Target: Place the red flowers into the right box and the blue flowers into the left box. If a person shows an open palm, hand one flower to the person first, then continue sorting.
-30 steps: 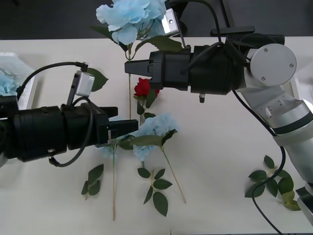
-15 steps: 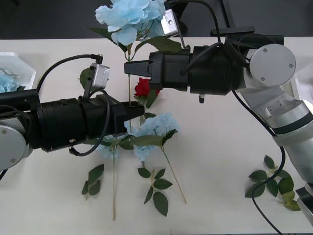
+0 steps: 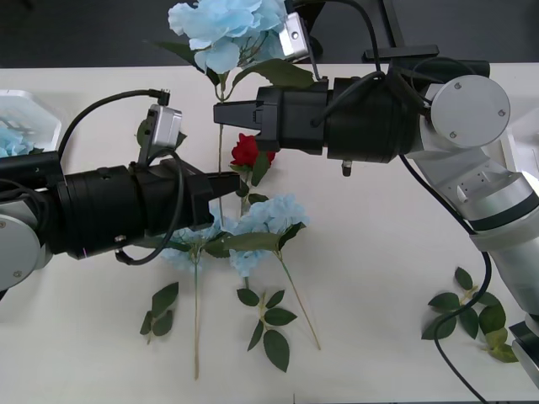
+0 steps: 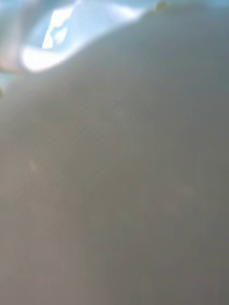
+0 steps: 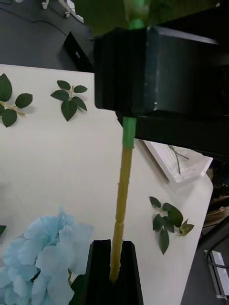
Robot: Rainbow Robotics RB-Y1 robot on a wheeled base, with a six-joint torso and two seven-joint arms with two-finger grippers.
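Pale blue flower [image 3: 226, 29], one, raised above the far edge of the desk [image 3: 379, 278]: its stem hangs down from the right hand [image 3: 221, 114], whose black fingers are pressed together on it just under the bloom. In the left wrist view the lower end of that same stem [image 5: 120, 205] runs between the fingers of the left hand [image 3: 238, 182], which look closed on it too. Item is therefore held at both ends, mid-transfer as I judge it.

Red rose [image 3: 245, 151], one, lying on the desk directly between the two hands. Blue flowers [image 3: 263, 225], two or so, lying under the left hand with stems trailing toward me. Left box [image 3: 46, 143], white, at the desk's left edge, some blue already in it. Loose leaf sprigs [image 3: 268, 324] scattered near the front.

Risks noted: if either arm pulls before the other lets go, the thin stem may bend or snap. Should both release early, the bloom drops onto the rose. Swinging leftward low could also drag the lying flowers.
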